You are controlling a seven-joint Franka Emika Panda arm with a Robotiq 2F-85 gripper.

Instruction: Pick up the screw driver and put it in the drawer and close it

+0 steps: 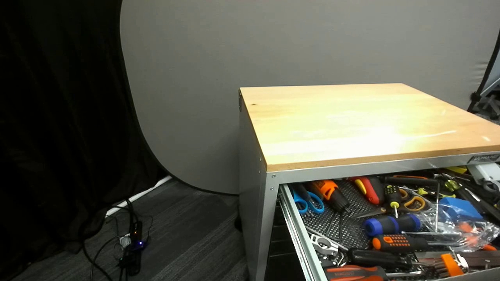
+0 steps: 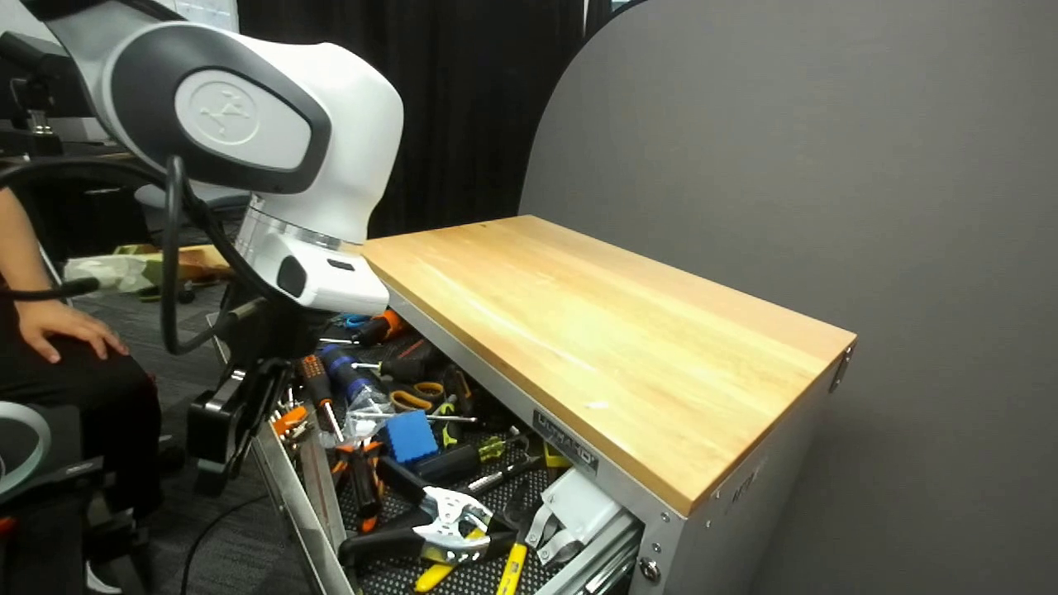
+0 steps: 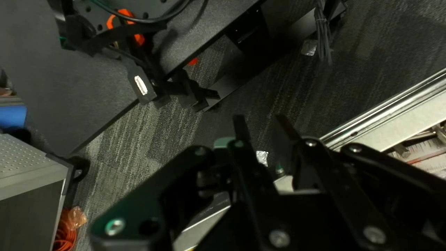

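The screw driver (image 1: pixel 392 197), with a short black handle and yellow-green marks, lies among other tools inside the open drawer. It also shows in an exterior view (image 2: pixel 403 368), shaft pointing away from the cabinet. The grey metal drawer (image 1: pixel 302 234) is pulled far out; its front panel shows in an exterior view (image 2: pixel 299 516) and its edge crosses the wrist view (image 3: pixel 400 125). My gripper (image 2: pixel 216 467) hangs pointing down near the drawer's front panel. In the wrist view the gripper's fingers (image 3: pixel 261 120) are apart with nothing between them, floor beyond. The bar handle is not clearly seen.
The cabinet's wooden top (image 1: pixel 351 117) overhangs the drawer's back. Scissors (image 1: pixel 308 201), a blue-handled tool (image 1: pixel 392 225), a blue block (image 2: pixel 411 435) and a large clamp (image 2: pixel 450 525) crowd the drawer. A person (image 2: pixel 58 330) sits beyond the arm. A black cable loops along the arm.
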